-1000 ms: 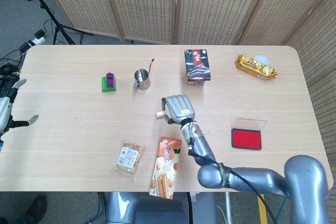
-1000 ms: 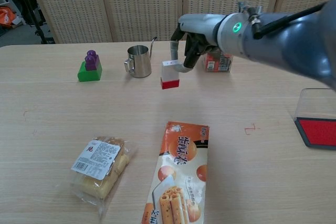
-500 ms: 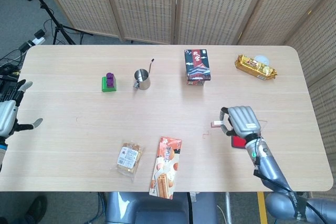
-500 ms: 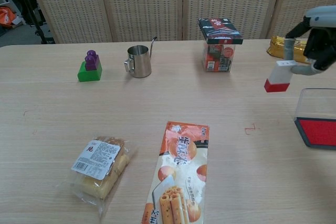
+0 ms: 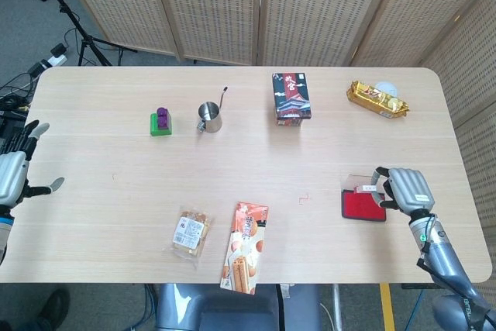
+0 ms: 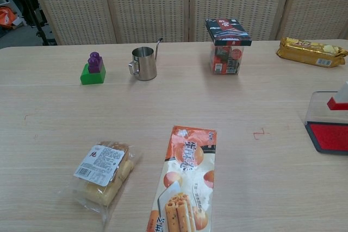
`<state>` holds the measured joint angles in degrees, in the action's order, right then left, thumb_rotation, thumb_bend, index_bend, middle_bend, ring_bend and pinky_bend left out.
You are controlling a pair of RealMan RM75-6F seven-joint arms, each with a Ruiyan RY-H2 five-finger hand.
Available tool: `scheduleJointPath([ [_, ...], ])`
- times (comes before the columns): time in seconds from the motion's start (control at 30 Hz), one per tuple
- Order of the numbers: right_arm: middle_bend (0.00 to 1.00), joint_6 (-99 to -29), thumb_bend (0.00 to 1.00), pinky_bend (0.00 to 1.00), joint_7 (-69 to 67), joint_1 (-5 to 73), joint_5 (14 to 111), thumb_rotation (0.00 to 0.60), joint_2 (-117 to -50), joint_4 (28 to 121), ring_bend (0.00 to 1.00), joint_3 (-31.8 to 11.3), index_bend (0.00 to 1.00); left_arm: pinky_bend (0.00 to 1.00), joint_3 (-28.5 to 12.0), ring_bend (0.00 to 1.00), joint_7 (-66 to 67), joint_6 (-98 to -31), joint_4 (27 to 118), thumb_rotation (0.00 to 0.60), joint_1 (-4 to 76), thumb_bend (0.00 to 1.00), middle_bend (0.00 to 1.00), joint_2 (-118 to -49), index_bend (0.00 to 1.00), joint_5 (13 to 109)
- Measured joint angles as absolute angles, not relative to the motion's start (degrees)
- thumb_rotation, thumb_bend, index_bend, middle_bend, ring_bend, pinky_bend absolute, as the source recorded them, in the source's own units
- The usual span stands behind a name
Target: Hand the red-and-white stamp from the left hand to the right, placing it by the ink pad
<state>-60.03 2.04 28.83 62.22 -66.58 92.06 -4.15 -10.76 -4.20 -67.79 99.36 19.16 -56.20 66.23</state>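
The right hand (image 5: 404,188) sits at the lower right of the head view, at the right edge of the desk (image 5: 248,153). Its fingers curl around the stamp (image 5: 365,188), which it holds over the ink pad (image 5: 363,205). In the chest view only a corner of the stamp (image 6: 339,99) shows at the right edge of the frame, red base down and white body above, in front of the pad's raised clear lid (image 6: 321,107) and above the red pad (image 6: 329,137). The stamp does not touch the pad.

The left hand (image 5: 11,174) is at the far left edge of the head view, just off the desk's left side, fingers spread and holding nothing. It does not show in the chest view.

In the upper middle of the desk stand a steel cup (image 5: 208,117) with a thin spout and, to its left, a green block (image 5: 160,124) topped with a purple piece. A dark box (image 5: 291,98) stands right of the cup, and a gold packet (image 5: 377,98) lies toward the upper right corner. Near the lower edge lie a wrapped bun (image 5: 190,231) and, just right of it, an orange snack pack (image 5: 246,246). A small red mark (image 5: 304,198) is on the desk between the snack pack and the ink pad.
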Motion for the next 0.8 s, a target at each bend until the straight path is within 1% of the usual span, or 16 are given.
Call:
scheduleJointPath([
  [0.1,0.94,-58.97,0.75,1.0,-0.82,27.76,63.78,0.6,-67.9,89.47,0.96,-3.58,0.59,0.0,-10.79,0.0,-3.79,-67.76,99.33,0.6,19.24,0.21,0.0,-56.41,0.0,65.96],
  [0.37,0.94,-57.63,0.75,1.0,-5.26,26.03,67.03,0.6,-70.02,86.07,0.96,-2.8,0.59,0.0,-10.83,0.0,-3.24,-67.65,99.39,0.6,19.31,0.21,0.0,-56.55,0.0,65.65],
  [0.8,0.94,-55.03,0.75,1.0,-5.61,25.85,67.56,0.6,-73.33,81.66,0.96,-3.0,0.59,0.0,-10.8,0.0,-2.84,-67.39,99.37,0.6,19.36,0.21,0.0,-56.65,0.0,65.44],
])
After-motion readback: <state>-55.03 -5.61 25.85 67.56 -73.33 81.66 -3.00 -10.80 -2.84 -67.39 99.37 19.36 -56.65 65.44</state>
